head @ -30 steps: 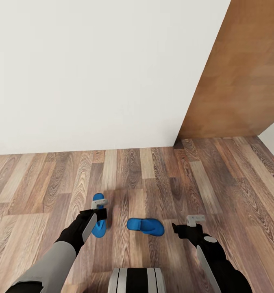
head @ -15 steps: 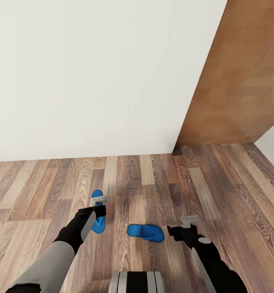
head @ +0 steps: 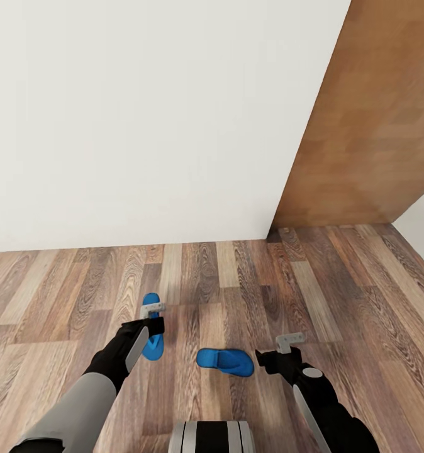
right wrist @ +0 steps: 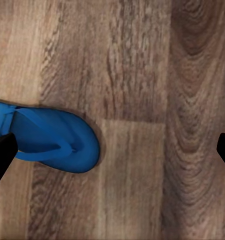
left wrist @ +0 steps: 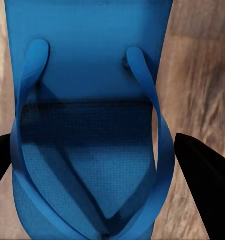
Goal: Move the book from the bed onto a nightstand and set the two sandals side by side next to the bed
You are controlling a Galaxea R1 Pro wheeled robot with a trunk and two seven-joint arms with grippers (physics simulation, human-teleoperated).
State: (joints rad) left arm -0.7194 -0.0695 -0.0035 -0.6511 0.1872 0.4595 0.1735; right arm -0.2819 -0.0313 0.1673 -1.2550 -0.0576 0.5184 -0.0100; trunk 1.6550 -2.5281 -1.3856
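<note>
Two bright blue sandals are in view, one of them on the wood-plank floor. One sandal [head: 150, 301] points toward me, and my left gripper [head: 152, 328] holds it. In the left wrist view this sandal [left wrist: 92, 100] is gripped between the black fingers [left wrist: 205, 172], with its straps facing up. The other sandal [head: 225, 361] lies crosswise a little to the right. My right gripper [head: 264, 360] is open just beside its toe end, apart from it. The right wrist view has that sandal [right wrist: 50, 140] off to one side of the fingertips [right wrist: 2, 155]. The book, bed and nightstand are out of view.
A white wall [head: 143, 126] rises just beyond the sandals. A brown wooden panel [head: 375, 126] stands at the right. My own base [head: 212, 437] is at the near edge. Open floor [head: 350, 283] spreads to the right.
My right gripper has moved left, closer to the crosswise sandal. The head camera has tilted slightly. The left gripper keeps hold of its sandal.
</note>
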